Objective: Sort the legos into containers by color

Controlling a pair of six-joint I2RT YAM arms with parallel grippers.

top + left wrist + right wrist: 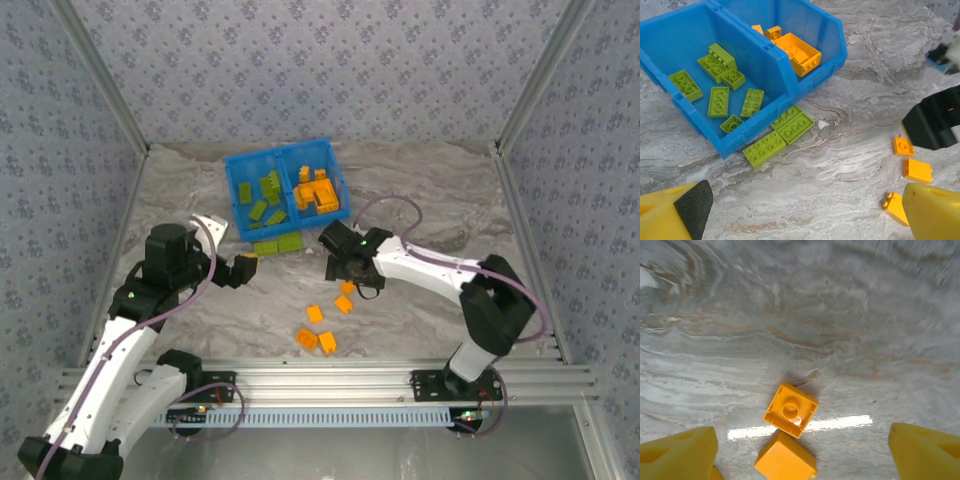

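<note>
Right wrist, orange lego [790, 410] centred beneath wide-spread right claw [802, 455]

blue bin [240, 170] at back of table [450, 200]: green legos [265, 200] left half, orange legos [318, 192] right half. green bricks [277, 244] just outside front wall. loose orange bricks [322, 325] below right gripper [345, 270].
</note>
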